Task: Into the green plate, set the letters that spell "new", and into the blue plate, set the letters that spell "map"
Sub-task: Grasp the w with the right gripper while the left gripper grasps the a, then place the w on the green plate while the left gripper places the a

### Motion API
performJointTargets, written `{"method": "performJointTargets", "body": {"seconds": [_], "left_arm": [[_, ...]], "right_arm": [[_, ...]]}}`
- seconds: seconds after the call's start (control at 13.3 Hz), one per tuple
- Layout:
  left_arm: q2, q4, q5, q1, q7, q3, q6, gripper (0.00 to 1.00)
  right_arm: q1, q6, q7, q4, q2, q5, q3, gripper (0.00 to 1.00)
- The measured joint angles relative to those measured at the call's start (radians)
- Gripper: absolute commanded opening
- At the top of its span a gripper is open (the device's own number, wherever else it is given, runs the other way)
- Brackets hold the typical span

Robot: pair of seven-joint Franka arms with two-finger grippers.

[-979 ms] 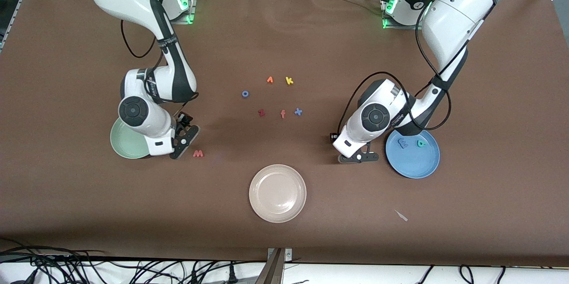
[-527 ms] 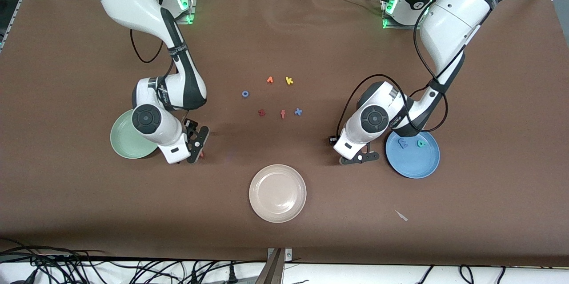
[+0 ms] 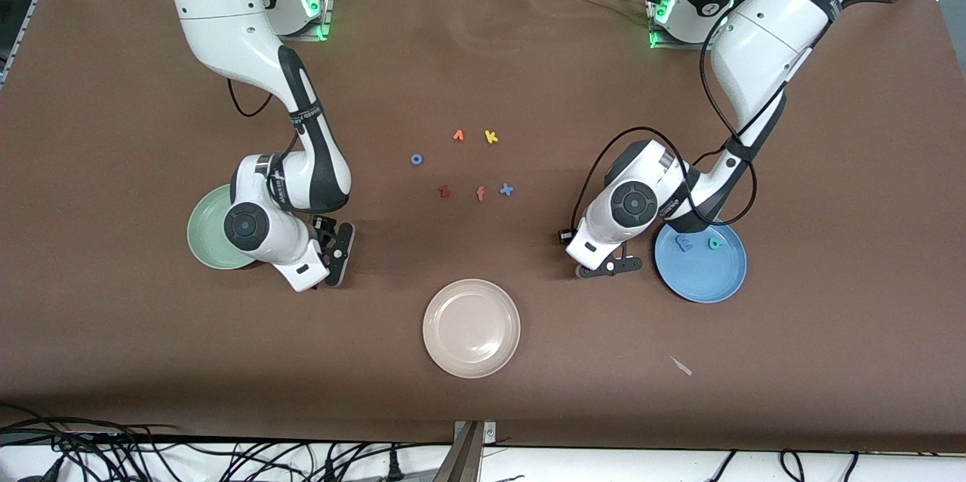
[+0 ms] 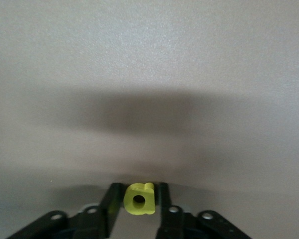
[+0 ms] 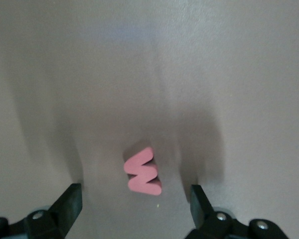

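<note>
In the left wrist view, my left gripper (image 4: pixel 138 191) is closing on the yellow a (image 4: pixel 138 199), low over the table. It sits beside the blue plate (image 3: pixel 709 282), toward the table's middle, and the a is hidden under my left gripper (image 3: pixel 608 268) in the front view. In the plate lie the blue m (image 3: pixel 684 243) and the teal p (image 3: pixel 715 243). My right gripper (image 5: pixel 135 191) stands open astride the red-pink w (image 5: pixel 143 172), which lies on the table. The right gripper (image 3: pixel 337 254) is beside the green plate (image 3: pixel 205 241). The right arm covers part of that plate.
The beige plate (image 3: pixel 471 327) lies near the front camera, between the two grippers. Mid-table lie a blue o (image 3: pixel 416 159), an orange letter (image 3: pixel 458 136), a yellow k (image 3: pixel 491 137), a dark red z (image 3: pixel 444 191), an orange-pink f (image 3: pixel 480 194) and a blue x (image 3: pixel 506 190).
My right gripper has come down beside the green plate and now covers the w. The left arm has barely moved.
</note>
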Motion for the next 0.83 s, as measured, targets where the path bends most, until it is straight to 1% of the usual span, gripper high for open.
{"method": "performJointTargets", "body": {"seconds": [0.15,0.3,0.38,0.45,0.6,0.68,0.83], "left_arm": [[-0.002,-0.001,0.000,0.000,0.000,0.000,-0.001,0.00],[-0.004,0.001,0.000,0.001,0.000,0.000,-0.013,0.00],[-0.010,0.010,0.001,0.004,0.003,0.001,-0.052,0.00],[-0.021,0.028,0.008,0.007,0.016,0.002,-0.105,0.00],[-0.056,0.074,0.042,0.020,0.082,0.002,-0.209,0.00],[-0.078,0.086,0.063,0.032,0.131,0.003,-0.235,0.00],[-0.115,0.090,0.081,0.079,0.262,0.005,-0.252,0.00]], "right_arm": [[0.000,0.000,-0.008,0.018,0.007,0.000,0.004,0.81],[0.000,0.000,-0.024,0.026,0.014,0.000,0.011,0.69],[0.000,0.002,-0.038,0.030,0.017,0.000,0.013,0.57],[0.000,0.001,-0.052,0.032,0.018,0.000,0.013,0.41],[-0.001,0.002,-0.065,0.039,0.018,0.000,0.013,0.14],[-0.001,0.002,-0.068,0.044,0.018,0.000,0.013,0.01],[-0.001,0.002,-0.070,0.047,0.018,0.000,0.013,0.00]]}}
